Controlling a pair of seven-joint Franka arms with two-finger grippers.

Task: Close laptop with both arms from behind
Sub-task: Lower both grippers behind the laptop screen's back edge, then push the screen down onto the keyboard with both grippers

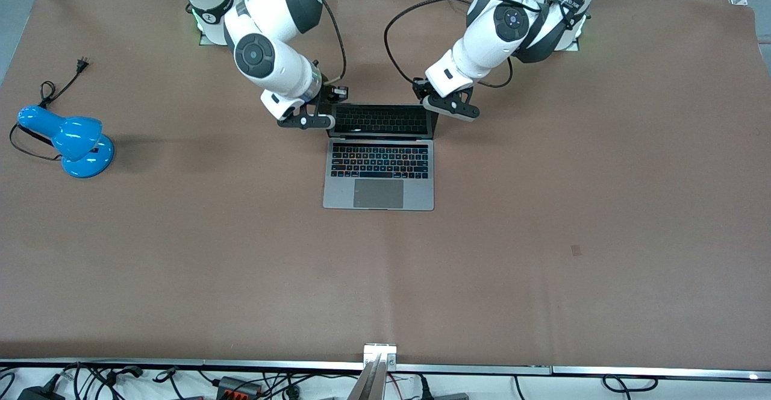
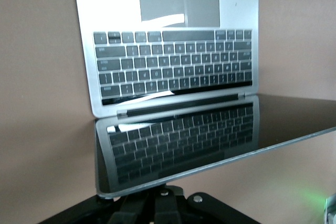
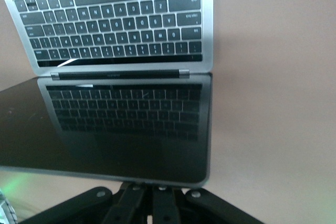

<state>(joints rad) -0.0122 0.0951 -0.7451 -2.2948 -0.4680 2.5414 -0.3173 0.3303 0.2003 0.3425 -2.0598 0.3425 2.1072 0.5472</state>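
A brown-covered bench (image 1: pixel 542 237) is seen carrying two things. An open laptop (image 1: pixel 379 174) is laid flat near the middle. A blue desk lamp (image 1: pixel 69 141), its black cord trailing unplugged, is set toward the right arm's end.

Two bulky white jointed arms, left arm (image 1: pixel 494 32) and right arm (image 1: pixel 271 32), glossy shells with rounded elbows. Dark grey round joint caps on each, a small blue dot at the centre of the left one's cap. Broad dark grey bands wrapping the upper segments. Black cables looping loosely from the wrists back toward the bases; red connectors near the shoulders. Black strap with white lettering on the left arm, a black ring with a white mark on the right. Green glow at both bases. Small black grippers, left gripper (image 1: pixel 450 106) and right gripper (image 1: pixel 306 121), flat dark linkages with silver screws, possibly matte plastic.
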